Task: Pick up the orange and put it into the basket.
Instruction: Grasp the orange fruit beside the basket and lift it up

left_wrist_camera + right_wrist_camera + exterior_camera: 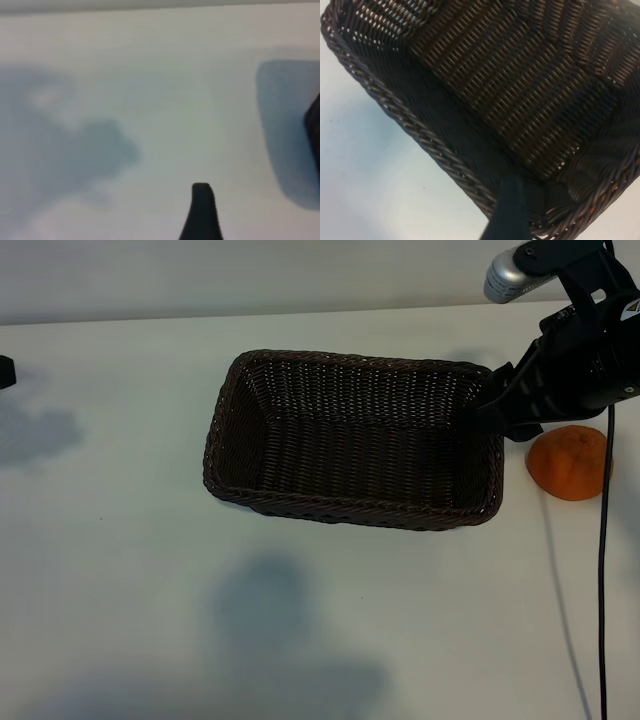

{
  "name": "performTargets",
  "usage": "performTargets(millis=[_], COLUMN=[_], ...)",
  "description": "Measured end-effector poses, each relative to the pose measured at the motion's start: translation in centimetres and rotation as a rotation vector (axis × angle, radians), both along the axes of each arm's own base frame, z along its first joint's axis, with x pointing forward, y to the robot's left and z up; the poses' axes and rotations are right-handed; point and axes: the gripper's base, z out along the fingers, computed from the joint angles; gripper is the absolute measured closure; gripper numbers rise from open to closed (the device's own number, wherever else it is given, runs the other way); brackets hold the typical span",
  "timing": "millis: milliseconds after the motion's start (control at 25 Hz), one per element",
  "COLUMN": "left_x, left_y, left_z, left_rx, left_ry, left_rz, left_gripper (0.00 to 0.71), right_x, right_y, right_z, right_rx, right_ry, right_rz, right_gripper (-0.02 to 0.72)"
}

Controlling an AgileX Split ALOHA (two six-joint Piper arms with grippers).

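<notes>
Orange (568,462), round with dimpled skin, sits on the white bench (120,570) just beside the right-hand short end of the basket (350,505), outside it and not touching the rim as far as the exterior view shows. A black cable hangs down just in front of the fruit's right edge.

That basket is rectangular, dark brown woven wicker with sloping sides and a braided rim, lying near the middle of the bench with its long side running left to right. Its woven floor is bare; nothing lies inside it. The right wrist view looks down into the same bare weave (520,90).

The right pincer (490,405) hangs over the basket's far right corner, above the rim, its dark fingers spread apart and holding nothing. One fingertip (507,210) shows in the right wrist view against the braided rim. The arm behind it is black with a silver cylinder at the top.

The left pincer (260,200) is well apart from the basket at the far left edge of the bench, also spread and holding nothing, with only white bench surface and soft shadows beneath it.
</notes>
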Motion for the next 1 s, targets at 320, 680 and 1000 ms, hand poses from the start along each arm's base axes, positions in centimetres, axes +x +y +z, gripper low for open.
performTargets(millis=[320,680,1000], left_x=[0.4,1.5,0.7], left_y=[0.1,-2.2,-5.1], left_z=[0.1,1.1,2.5], left_rx=[0.149,0.138,0.194], left_ry=[-0.029,-0.163,-0.248], left_rz=[0.019,0.000,-0.116], left_gripper=[0.133,0.159,0.160], right_x=[0.0,0.0,0.0], right_y=[0.0,0.0,0.0], right_z=[0.0,0.0,0.0], right_rx=[0.000,0.000,-0.001], right_ry=[0.000,0.000,0.001], right_rz=[0.000,0.000,0.001], right_gripper=[0.108,0.108,0.108])
